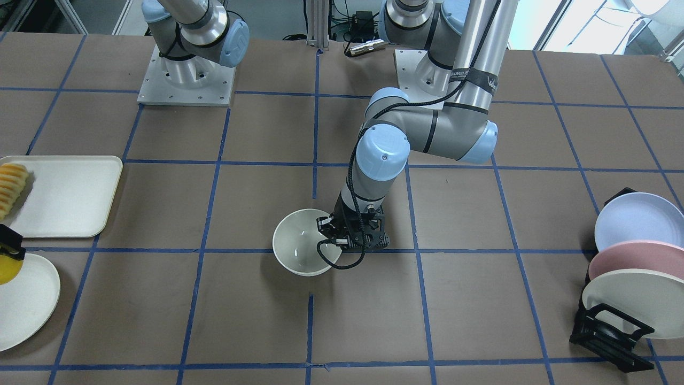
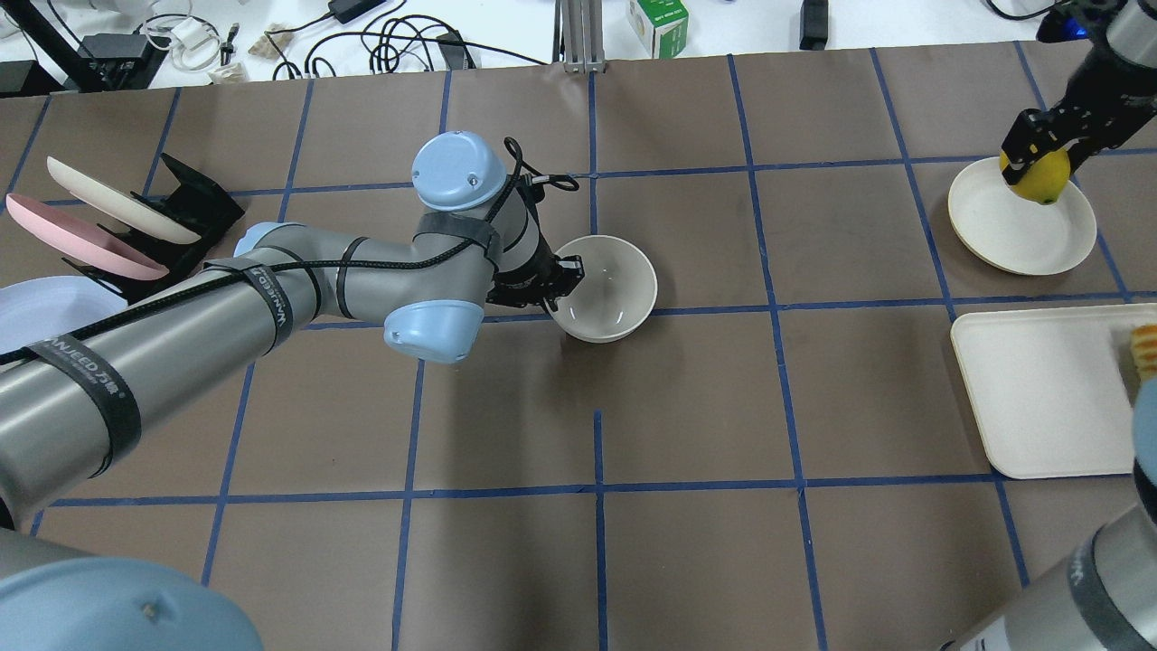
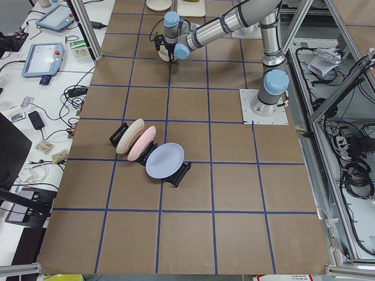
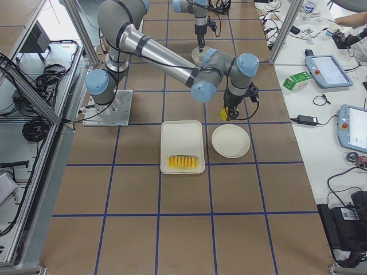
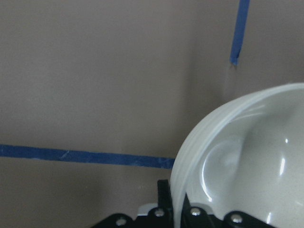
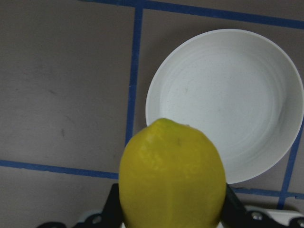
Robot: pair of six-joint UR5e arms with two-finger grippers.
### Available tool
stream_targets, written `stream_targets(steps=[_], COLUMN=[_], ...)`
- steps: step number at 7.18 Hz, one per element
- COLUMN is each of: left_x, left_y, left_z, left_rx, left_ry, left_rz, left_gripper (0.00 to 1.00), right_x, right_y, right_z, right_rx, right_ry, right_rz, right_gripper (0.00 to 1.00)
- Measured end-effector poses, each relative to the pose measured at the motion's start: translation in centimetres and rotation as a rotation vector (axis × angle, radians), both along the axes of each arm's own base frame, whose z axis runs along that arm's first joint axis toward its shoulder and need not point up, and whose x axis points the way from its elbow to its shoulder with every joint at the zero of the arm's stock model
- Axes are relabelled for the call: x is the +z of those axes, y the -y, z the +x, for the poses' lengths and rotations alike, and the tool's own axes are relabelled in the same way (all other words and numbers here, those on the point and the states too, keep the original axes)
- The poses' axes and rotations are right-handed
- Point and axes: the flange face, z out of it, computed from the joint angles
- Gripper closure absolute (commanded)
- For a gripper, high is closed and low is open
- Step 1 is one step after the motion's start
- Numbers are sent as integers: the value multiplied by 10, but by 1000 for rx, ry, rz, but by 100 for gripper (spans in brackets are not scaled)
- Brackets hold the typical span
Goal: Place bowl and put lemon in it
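Observation:
The cream-white bowl (image 1: 302, 248) is low over the middle of the table, slightly tilted; it also shows in the overhead view (image 2: 607, 287) and the left wrist view (image 5: 247, 156). I cannot tell whether it rests on the table. My left gripper (image 1: 327, 226) (image 2: 562, 282) is shut on the bowl's rim, one finger inside and one outside. My right gripper (image 2: 1039, 167) is shut on the yellow lemon (image 2: 1039, 183) (image 6: 172, 175) and holds it above the edge of the flat cream plate (image 2: 994, 226), far from the bowl.
A cream tray (image 1: 69, 192) with ridged orange-yellow sliced food (image 1: 10, 184) lies beside the flat plate (image 1: 26, 305). A black rack with three upright plates (image 1: 630, 267) stands at the table's other end. Blue tape lines grid the brown table.

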Motion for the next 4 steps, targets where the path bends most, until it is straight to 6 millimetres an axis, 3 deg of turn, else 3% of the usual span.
stream_targets(steps=[2,3,4], left_x=[2,16,45], left_y=[-1,-3,-6], left_z=[9,11,13], left_rx=[7,8,9], left_ry=[85,103,114], left_rz=[-8,5,25], left_gripper=[0,0,0], right_x=[28,42,51], right_y=[-6,-13,-19], right_z=[78,124,171], right_rx=[-117,-173,-218], right_ry=[-4,-13,-20], right_rz=[27,32,30], right_gripper=[100,100,100])
